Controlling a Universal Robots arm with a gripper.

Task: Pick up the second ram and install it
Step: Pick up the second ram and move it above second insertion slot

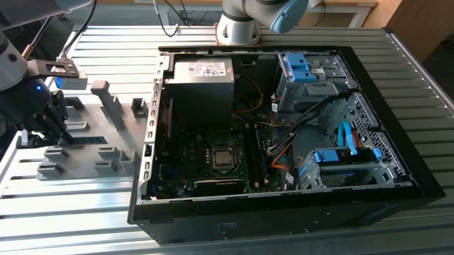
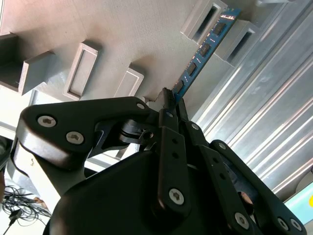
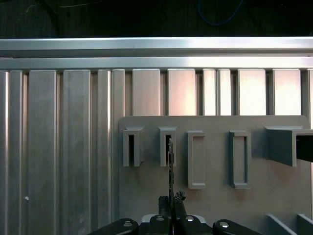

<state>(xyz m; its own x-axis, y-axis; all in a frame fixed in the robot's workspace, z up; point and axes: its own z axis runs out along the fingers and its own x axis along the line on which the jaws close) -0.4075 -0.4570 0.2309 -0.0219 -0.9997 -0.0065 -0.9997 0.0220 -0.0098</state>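
Clamped with the tool [image 2: 172,98] on the near end of the ram [image 2: 204,49]. Stretching straight ahead of the tool above the grey holder [image 1: 85,159] on the bench [image 1: 71,196], at the exterior view's left of the case [image 1: 284,212].

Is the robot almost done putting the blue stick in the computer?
Not yet. The fingers pinch one end of the second ram; its far end is above the grey holder. It isn't in the open computer case yet.
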